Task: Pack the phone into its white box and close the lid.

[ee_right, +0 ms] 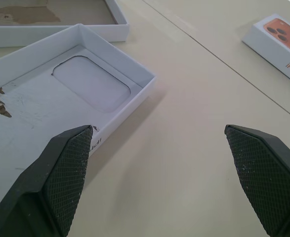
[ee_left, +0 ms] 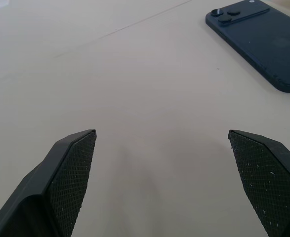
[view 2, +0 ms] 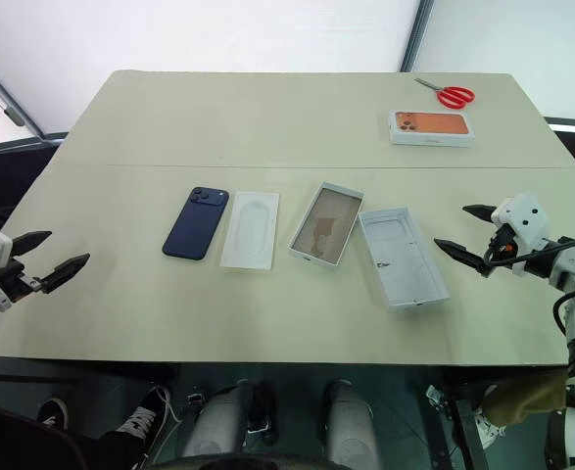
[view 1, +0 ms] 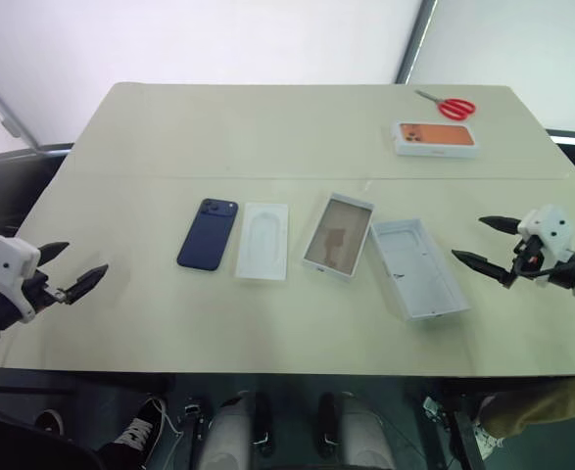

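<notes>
My right wrist cam gets up close on the lid (ee_right: 61,94): plain white inside with a rounded cutout and a torn brownish patch, I think. The head view lays out the whole tabletop (view 1: 267,127) instead. The phone (view 1: 208,234) is one slim navy slab, camera cluster at its far corner, lying mid-table toward the left edge. Just beside it sits one flat white insert (view 1: 263,240), then the white box (view 1: 339,236) with its tan floor, then the lid. One orange-phone box (view 1: 436,138) and one pair of red scissors (view 1: 448,105) sit near the far right corner. My left gripper (view 1: 71,271) and right gripper (view 1: 483,241) both hang spread wide, empty, over the tabletop, just inside the side edges.
</notes>
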`<move>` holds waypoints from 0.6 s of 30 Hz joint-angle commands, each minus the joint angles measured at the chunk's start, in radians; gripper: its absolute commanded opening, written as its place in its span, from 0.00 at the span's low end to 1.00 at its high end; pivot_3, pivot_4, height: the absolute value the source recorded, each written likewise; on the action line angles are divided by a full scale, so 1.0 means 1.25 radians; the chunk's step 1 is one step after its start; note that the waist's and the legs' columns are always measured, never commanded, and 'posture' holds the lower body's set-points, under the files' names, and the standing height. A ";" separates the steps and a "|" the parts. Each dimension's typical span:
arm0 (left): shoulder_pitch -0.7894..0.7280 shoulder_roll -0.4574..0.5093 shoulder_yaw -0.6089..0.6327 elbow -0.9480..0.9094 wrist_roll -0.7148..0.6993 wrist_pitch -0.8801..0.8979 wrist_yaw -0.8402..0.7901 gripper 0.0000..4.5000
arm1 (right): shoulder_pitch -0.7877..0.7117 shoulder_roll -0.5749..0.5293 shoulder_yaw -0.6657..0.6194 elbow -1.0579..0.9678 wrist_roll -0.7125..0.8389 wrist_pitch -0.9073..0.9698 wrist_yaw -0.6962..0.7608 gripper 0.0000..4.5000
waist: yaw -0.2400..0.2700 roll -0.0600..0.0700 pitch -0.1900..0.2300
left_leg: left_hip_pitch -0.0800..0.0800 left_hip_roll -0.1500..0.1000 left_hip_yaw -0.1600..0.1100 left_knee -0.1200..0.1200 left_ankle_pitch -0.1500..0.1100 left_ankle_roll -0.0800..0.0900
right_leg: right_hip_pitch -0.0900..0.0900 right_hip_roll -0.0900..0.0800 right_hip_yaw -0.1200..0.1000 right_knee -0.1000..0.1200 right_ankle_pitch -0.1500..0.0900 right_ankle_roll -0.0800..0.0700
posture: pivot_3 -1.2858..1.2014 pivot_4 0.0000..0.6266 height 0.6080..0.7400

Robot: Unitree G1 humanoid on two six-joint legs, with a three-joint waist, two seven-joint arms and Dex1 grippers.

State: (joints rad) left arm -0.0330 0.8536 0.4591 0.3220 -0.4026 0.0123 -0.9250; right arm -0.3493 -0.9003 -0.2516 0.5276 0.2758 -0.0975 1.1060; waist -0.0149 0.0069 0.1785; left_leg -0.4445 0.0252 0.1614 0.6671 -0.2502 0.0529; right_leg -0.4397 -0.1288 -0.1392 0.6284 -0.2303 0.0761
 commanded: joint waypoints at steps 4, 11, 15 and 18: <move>-0.015 0.015 0.014 -0.023 0.005 -0.004 0.007 1.00 | -0.033 -0.003 -0.006 -0.003 0.002 -0.011 -0.004 0.99 | 0.000 0.000 0.000 | 0.000 0.000 0.000 0.000 0.000 0.000 | 0.000 0.000 0.000 0.000 0.000 0.000 | 0.52 0.24 0.98; -0.011 -0.005 0.015 -0.061 -0.010 0.016 0.019 1.00 | -0.050 0.003 0.007 -0.015 0.002 -0.003 -0.003 0.99 | 0.000 0.000 0.000 | 0.000 0.000 0.000 0.000 0.000 0.000 | 0.000 0.000 0.000 0.000 0.000 0.000 | 0.52 0.24 0.98; -0.019 -0.012 0.009 -0.069 -0.008 0.027 0.021 1.00 | -0.048 0.005 0.009 -0.025 0.004 0.001 -0.005 0.99 | 0.000 0.000 0.000 | 0.000 0.000 0.000 0.000 0.000 0.000 | 0.000 0.000 0.000 0.000 0.000 0.000 | 0.52 0.24 0.98; -0.038 -0.014 -0.003 -0.068 -0.005 0.035 0.024 1.00 | -0.042 0.009 0.011 -0.037 0.006 0.004 -0.010 0.99 | 0.000 0.000 0.000 | 0.000 0.000 0.000 0.000 0.000 0.000 | 0.001 0.000 0.000 0.000 0.000 0.000 | 0.52 0.24 0.98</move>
State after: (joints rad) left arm -0.0588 0.8359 0.4501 0.2638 -0.4038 0.0563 -0.9018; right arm -0.3963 -0.8879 -0.2239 0.5204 0.2750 -0.0932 1.1016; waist -0.0147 0.0069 0.1785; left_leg -0.4443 0.0250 0.1618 0.6672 -0.2498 0.0527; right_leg -0.4389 -0.1286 -0.1394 0.6288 -0.2299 0.0769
